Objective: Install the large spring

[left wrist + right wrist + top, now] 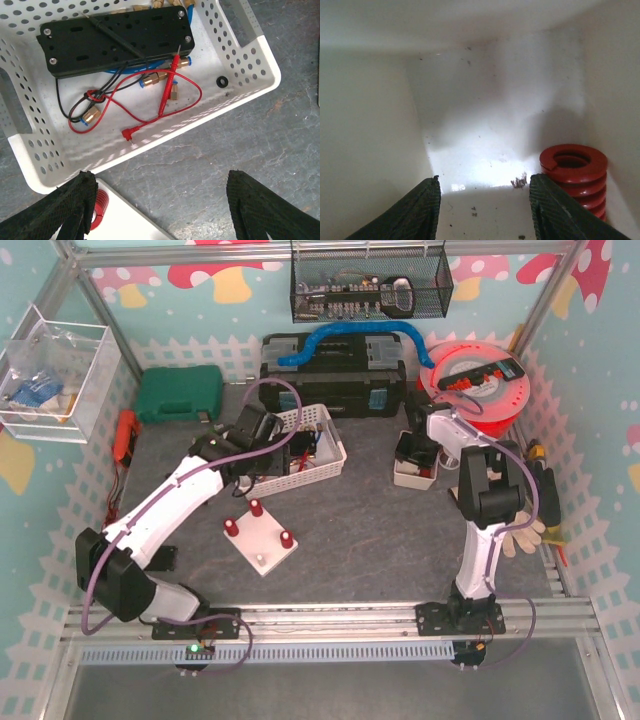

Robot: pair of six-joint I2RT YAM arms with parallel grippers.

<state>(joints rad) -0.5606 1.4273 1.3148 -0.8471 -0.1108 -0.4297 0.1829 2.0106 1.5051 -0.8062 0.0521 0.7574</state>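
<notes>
**A:** Which step are we in?

**B:** The pick-up. Our right gripper [484, 200] is down inside the small white plastic bin [370, 130], and the large red coil spring [573, 172] lies on its side on the bin floor. We do not hold it yet. The fingers are half open with nothing between them. The spring sits outside the gap, just beyond one finger and close against the bin's side wall.

**A:** And the left gripper [160, 200]?

**B:** Spread wide and also empty. It hangs over the near rim of the white perforated plastic basket [250, 85], which holds a black drilled metal plate [115, 40], red and black probe leads and some brass fittings. None of that seems to belong to our task.

**A:** Where does the spring go?

**B:** We judge it goes to the white square base plate [258, 536] in the middle of the table, well apart from the bin. Three red springs [255, 508] stand on it already. Its near corner looks bare, though the top view is too small for us to be sure.

**A:** So what does the next move call for?

**B:** We need to slide the right gripper sideways until the spring sits between the fingers, then close on the coils. The wall is the difficulty, since there looks to be little room for the outer finger beside the spring. We may have to grip it across another direction or nudge it out first.
</notes>
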